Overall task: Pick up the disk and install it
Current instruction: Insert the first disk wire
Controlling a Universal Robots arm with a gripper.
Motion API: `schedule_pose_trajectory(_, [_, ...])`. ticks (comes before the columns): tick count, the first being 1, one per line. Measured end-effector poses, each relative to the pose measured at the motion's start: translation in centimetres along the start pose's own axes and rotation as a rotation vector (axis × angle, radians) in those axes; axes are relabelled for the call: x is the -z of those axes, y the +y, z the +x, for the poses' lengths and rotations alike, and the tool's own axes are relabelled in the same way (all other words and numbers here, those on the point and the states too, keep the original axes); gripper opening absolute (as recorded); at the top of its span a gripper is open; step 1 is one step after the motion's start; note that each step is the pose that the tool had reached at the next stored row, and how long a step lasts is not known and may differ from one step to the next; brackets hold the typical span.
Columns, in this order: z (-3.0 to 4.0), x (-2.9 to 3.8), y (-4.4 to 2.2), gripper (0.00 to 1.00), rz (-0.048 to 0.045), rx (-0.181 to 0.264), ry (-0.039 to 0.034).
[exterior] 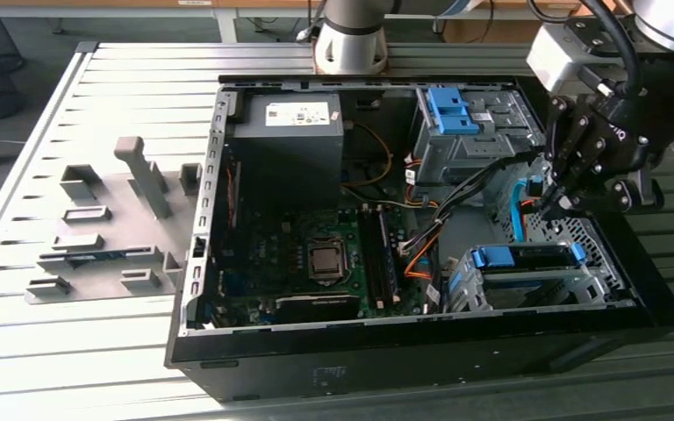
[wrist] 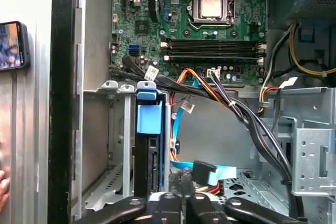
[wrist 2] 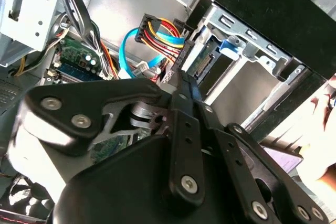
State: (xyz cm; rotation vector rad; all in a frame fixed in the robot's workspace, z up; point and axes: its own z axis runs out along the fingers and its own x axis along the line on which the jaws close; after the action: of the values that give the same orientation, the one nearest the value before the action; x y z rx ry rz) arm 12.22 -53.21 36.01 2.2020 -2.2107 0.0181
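Note:
The disk sits in the metal drive cage at the case's front corner on the exterior view's right, its blue handle on top. In the first wrist view the disk stands on edge in its slot under the blue handle. My gripper hangs just behind the cage, fingers together, nothing visibly held. In the second wrist view the gripper points at the disk's connector end, beside a plug with coloured wires. A blue flat cable's plug lies just off the fingertips.
The open computer case lies on a slatted table. A power-supply box and a second cage with a blue bracket stand at the back. Cable bundles cross beside the cage. A person's hand and a phone are alongside the case.

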Motion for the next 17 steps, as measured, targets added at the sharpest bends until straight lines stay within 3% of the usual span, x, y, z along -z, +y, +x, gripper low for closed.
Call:
schedule_pose_trajectory(1, [-0.09, 0.00, -0.05, 0.18, 0.0000, 0.001, -0.0001])
schedule_pose_trajectory(7, [-0.27, -0.08, -0.15, 0.19, 0.0007, 0.030, 0.0003])
schedule_pose_trajectory(8, [-0.33, -0.10, -0.19, 0.25, 0.0007, 0.032, 0.0004])
schedule_pose_trajectory(17, [-0.51, -0.76, -0.37, 0.25, 0.0015, 0.064, 0.0019])
